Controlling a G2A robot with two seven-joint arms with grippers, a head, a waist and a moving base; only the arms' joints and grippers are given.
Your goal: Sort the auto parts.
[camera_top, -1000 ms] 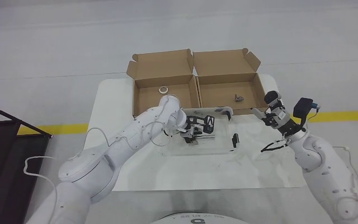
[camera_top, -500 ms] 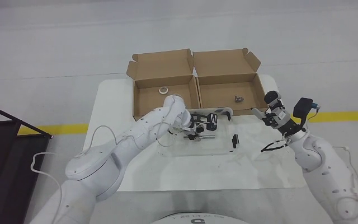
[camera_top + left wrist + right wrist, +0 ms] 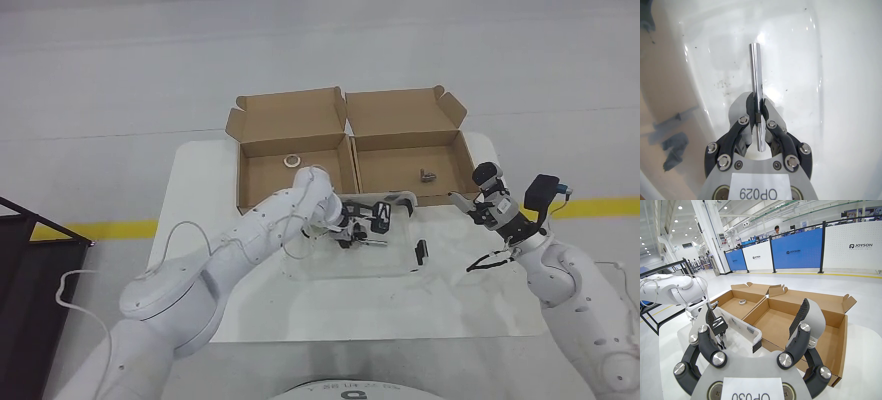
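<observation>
Two parts look sorted so far: a ring [image 3: 292, 159] lies in the left box [image 3: 320, 172], and a small metal bit [image 3: 427, 176] lies in the right box [image 3: 395, 165]. Both boxes stand open at the far side of the table [image 3: 330, 310]. Just in front of them sits the clear tray [image 3: 390, 256].

The left claw [image 3: 758, 106] is squeezed tight on a shiny metal rod [image 3: 755, 75], over the tray's white bottom. The rod is not in a box yet, so that job looks only half done.

A black piece [image 3: 421, 251] waits at the right end of the tray. Whether it lies inside cannot be told.

The right claw [image 3: 757, 308] hangs wide apart and holds nothing, near the right box.
</observation>
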